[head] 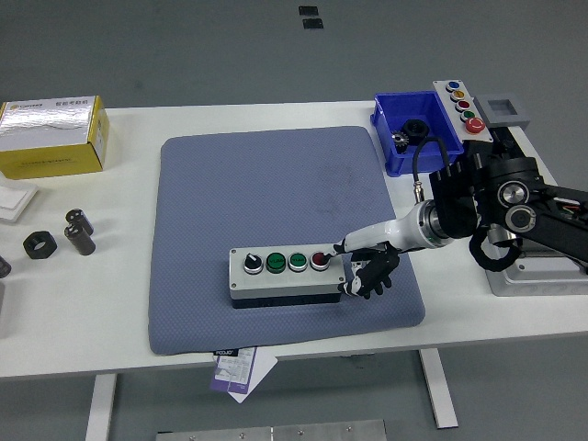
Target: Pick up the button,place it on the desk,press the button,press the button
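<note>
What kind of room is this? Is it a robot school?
Probably a robot test lab or workshop. A grey button box sits on a blue-grey mat, a blue bin holds a metal part, and the floor is plain grey.

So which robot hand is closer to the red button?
Right. The right hand points a finger at the red button on the button box. The left hand isn't in view.
</note>
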`<act>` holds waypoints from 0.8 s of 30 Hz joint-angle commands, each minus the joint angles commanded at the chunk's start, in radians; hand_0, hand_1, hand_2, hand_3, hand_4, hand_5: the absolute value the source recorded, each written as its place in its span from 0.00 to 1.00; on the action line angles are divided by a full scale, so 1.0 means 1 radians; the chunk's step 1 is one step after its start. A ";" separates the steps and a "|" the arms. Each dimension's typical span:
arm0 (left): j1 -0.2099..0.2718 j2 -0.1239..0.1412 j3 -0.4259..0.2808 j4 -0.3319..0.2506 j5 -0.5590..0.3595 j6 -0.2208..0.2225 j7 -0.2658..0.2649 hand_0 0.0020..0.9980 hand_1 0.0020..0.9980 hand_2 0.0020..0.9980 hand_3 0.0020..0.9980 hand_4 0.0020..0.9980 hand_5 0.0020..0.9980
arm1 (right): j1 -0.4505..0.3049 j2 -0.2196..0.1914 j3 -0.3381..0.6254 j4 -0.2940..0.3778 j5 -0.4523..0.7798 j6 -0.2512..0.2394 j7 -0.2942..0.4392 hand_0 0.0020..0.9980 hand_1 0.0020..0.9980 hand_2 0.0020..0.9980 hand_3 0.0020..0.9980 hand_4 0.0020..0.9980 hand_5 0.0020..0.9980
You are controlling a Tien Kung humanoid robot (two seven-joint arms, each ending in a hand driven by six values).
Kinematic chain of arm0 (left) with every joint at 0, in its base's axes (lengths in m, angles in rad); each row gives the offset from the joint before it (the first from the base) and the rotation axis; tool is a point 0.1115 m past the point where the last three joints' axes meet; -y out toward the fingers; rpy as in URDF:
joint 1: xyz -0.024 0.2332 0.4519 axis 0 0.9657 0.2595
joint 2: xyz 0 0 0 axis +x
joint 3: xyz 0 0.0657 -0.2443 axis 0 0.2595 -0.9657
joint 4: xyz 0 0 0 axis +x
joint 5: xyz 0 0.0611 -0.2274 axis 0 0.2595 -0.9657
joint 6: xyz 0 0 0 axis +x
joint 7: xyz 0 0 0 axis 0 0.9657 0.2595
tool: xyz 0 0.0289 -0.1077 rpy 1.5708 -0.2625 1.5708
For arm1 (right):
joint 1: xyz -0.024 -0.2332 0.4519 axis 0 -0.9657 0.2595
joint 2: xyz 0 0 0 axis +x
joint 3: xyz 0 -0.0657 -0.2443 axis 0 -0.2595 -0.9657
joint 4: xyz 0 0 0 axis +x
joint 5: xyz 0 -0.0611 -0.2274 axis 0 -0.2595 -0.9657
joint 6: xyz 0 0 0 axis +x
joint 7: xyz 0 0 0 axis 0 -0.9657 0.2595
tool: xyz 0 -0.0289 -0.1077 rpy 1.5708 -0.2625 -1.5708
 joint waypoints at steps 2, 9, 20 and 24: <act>0.000 0.000 0.000 0.000 0.000 0.000 0.000 0.72 0.70 0.62 0.62 0.72 0.22 | 0.000 0.002 -0.007 -0.001 -0.004 -0.002 0.000 0.37 0.36 0.40 0.98 0.45 0.42; 0.003 0.000 -0.002 -0.001 -0.001 0.001 0.001 0.72 0.70 0.62 0.62 0.72 0.22 | -0.013 -0.028 0.045 0.034 0.012 0.002 0.000 0.36 0.36 0.40 0.98 0.45 0.43; 0.005 -0.003 0.005 0.000 -0.008 -0.001 -0.001 0.72 0.70 0.62 0.62 0.72 0.22 | -0.177 -0.027 0.328 0.018 -0.078 -0.168 0.149 0.42 0.43 0.46 0.96 0.47 0.42; 0.002 -0.004 0.010 0.001 -0.012 -0.001 -0.004 0.72 0.70 0.62 0.62 0.72 0.22 | -0.263 0.054 0.320 -0.089 -0.179 -0.324 0.279 0.42 0.43 0.46 0.96 0.47 0.42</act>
